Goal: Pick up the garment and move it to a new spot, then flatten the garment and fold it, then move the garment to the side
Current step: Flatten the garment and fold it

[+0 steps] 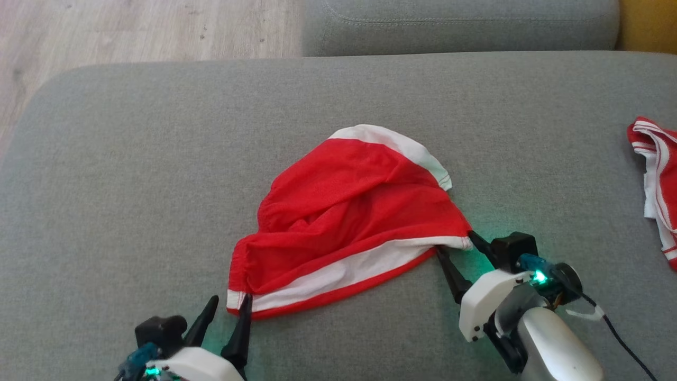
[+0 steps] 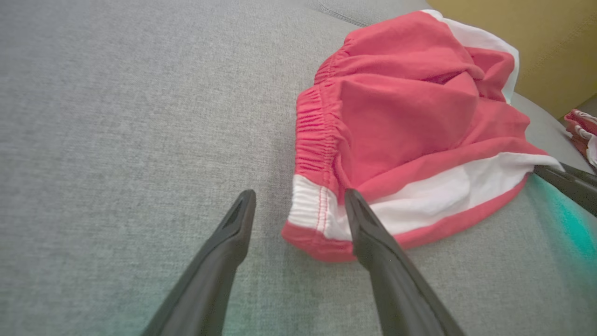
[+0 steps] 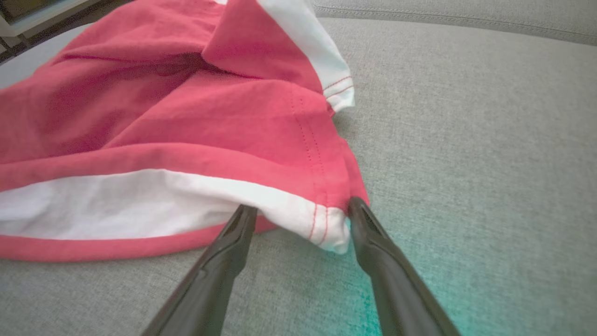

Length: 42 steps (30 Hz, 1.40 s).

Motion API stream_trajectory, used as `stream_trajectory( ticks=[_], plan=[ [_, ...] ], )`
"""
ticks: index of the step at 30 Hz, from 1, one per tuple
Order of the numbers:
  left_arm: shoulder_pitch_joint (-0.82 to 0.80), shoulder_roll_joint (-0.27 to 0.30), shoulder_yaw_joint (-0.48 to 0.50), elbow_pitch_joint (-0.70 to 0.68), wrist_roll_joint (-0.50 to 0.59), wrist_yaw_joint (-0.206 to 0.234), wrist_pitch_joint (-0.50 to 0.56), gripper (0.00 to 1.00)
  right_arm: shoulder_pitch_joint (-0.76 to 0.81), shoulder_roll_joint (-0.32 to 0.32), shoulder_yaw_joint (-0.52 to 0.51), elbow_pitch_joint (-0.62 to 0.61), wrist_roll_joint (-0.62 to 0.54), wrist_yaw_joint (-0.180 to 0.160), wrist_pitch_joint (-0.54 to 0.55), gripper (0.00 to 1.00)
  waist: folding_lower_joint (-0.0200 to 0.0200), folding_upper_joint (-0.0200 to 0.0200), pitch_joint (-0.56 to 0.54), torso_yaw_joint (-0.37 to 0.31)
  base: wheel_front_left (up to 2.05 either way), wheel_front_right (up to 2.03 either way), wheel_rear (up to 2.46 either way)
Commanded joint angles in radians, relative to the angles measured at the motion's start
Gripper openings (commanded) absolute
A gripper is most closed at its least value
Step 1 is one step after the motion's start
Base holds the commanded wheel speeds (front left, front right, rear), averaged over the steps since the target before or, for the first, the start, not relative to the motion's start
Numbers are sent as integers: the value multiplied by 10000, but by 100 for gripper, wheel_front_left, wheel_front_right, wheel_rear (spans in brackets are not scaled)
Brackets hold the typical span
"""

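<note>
We hold both jaws spread, left gripper (image 1: 230, 300) straddling the near-left corner of the garment (image 1: 344, 211) and right gripper (image 1: 455, 242) its right corner, the hem running left-right mid-sofa (image 1: 132, 159).

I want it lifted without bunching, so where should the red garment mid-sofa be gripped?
Grip the red garment by the two end corners of its white-banded near edge, coming low from the robot's side. That edge lies straight on the cushion, corners exposed; the open left gripper and right gripper sit at them.
</note>
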Motion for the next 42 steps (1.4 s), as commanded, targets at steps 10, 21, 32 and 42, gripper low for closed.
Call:
stream_trajectory(
  ticks=[10, 21, 32, 42],
  plan=[
    [-459, 251, -42, -237, -529, -56, 265, 100, -583, 119, 460, 93, 121, -9, -270, 100, 0, 0, -5, -59, 0, 0, 0],
    [-775, 559, -580, -205, -1090, -57, 125, 0, -707, 159, 637, 661, 680, -9, -317, 0, 0, 0, -204, -169, 0, 0, 0],
    [-4, 1635, -807, -4343, -3715, -57, 1051, 0, 70, -859, 606, -2532, 3464, -9, 519, 0, 0, 0, -941, -766, 0, 0, 0],
    [-586, 2204, -389, -9001, -5450, 135, 2465, 0, 1550, -2162, -1817, -9184, 6322, -9, 3401, 0, 0, 0, -1026, -1618, 0, 0, 0]
  ],
)
